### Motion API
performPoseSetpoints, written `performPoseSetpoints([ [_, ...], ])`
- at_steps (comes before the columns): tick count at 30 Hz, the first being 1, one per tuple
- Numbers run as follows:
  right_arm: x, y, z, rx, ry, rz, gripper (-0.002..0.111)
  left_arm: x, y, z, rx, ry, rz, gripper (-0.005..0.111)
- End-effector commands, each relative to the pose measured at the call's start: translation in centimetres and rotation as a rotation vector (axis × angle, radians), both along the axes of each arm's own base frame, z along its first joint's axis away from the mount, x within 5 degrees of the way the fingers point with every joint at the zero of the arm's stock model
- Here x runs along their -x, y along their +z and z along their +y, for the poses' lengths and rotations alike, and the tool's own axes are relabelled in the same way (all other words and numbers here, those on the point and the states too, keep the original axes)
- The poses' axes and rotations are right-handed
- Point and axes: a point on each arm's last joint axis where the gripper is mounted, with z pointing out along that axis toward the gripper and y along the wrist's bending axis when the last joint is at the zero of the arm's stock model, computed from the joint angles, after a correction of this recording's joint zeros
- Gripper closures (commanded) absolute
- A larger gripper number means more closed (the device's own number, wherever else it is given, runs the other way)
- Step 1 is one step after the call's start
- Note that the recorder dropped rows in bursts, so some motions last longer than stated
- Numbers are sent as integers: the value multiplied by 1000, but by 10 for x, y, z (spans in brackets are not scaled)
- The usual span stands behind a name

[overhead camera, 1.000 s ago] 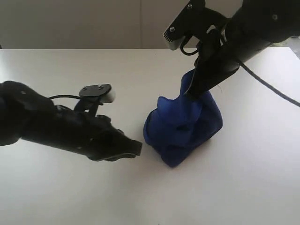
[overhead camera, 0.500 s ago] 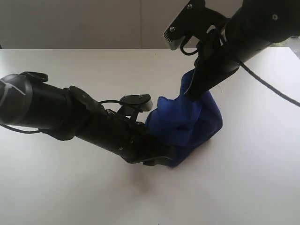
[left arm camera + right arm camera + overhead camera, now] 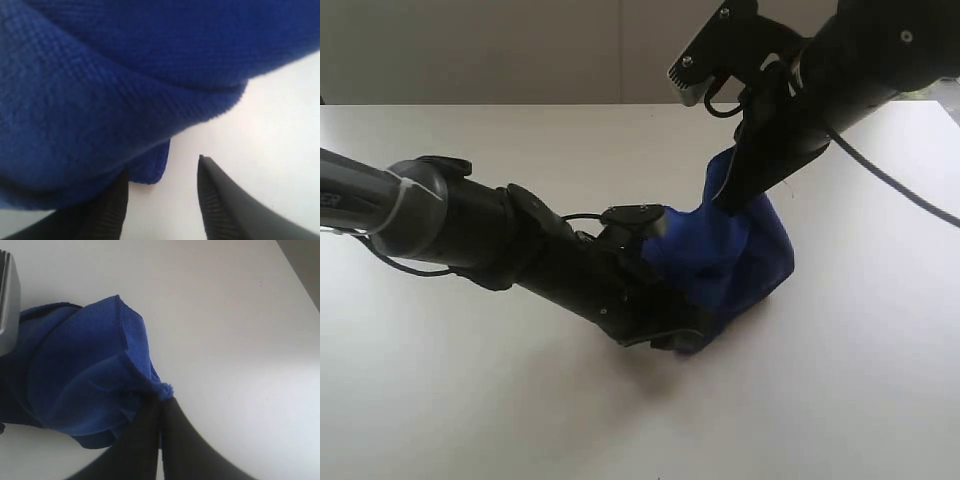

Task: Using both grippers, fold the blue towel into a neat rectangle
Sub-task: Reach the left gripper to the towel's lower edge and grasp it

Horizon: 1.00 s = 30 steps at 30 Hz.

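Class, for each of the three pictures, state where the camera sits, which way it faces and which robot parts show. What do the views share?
Exterior: off the arms, raised, facing across the white table toward the wall; shows left gripper, right gripper and blue towel.
Left wrist: on the left arm, looking past its open fingers at the towel's edge.
Right wrist: on the right arm, looking past its shut fingers, which pinch a towel corner.
Shared: all three show towel and table.

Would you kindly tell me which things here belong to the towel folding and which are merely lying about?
Job: blue towel; left claw, open at its lower edge; right claw, pinching a raised edge.
Lying about: nothing loose; only the white table underneath.
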Motion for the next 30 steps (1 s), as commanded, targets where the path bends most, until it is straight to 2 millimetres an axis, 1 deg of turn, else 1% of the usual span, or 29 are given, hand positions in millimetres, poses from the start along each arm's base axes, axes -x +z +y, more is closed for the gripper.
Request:
performPoseSetpoints([
  [1,-1,0,-1,-3,1,-7,108,8,8,-6,52,-72,48,57],
  [5,-1,0,-1,-3,1,-7,108,13,26,-8,100,-151,33,58],
  [7,0,-1,-1,0,-1,-2,108,13,36,-2,44,-191,-59,58],
  [9,0,-1,-1,0,-1,-2,108,11,32,0,4,-186,-73,58],
  [13,0,-1,-1,1,-1,0,108,9,21,0,-31,-161,-42,58],
  [17,0,-1,-1,1,-1,0,108,2,13,1,-59,-119,-78,58],
  [23,0,-1,-1,0,-1,-2,108,-5,12,2,-76,-63,-137,58],
  [30,0,-1,-1,0,-1,-2,108,-5,12,2,-71,-54,-133,58],
])
